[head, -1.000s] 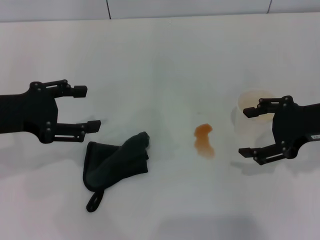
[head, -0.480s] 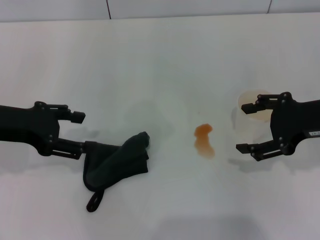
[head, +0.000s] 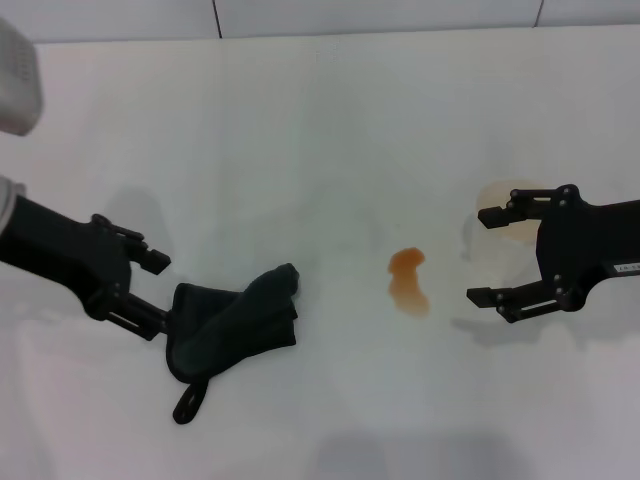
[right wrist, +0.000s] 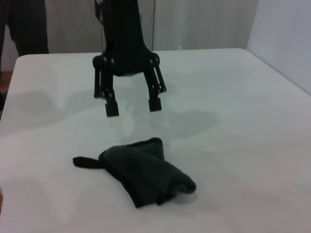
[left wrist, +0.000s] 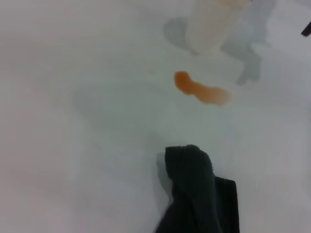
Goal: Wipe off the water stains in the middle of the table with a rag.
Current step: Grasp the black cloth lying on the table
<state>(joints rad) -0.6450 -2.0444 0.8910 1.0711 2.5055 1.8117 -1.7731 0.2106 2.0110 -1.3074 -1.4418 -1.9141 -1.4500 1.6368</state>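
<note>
The rag (head: 238,322) lies crumpled on the white table (head: 320,120), left of centre, with its loop tag toward the front. My left gripper (head: 158,292) is open and empty just left of the rag, its lower finger at the rag's edge. The orange-brown water stain (head: 408,282) lies to the right of the rag. My right gripper (head: 484,255) is open and empty, right of the stain. The left wrist view shows the rag (left wrist: 199,194) and the stain (left wrist: 199,90). The right wrist view shows the rag (right wrist: 146,174) and the left gripper (right wrist: 133,106) open behind it.
A cream-tinted white cup (head: 503,225) stands right of the stain, partly behind my right gripper; it also shows in the left wrist view (left wrist: 214,24). The table's far edge meets a wall at the back.
My left arm has tilted and moved down and right, bringing its open gripper to the rag's left edge. My right gripper has drifted slightly toward the stain.
</note>
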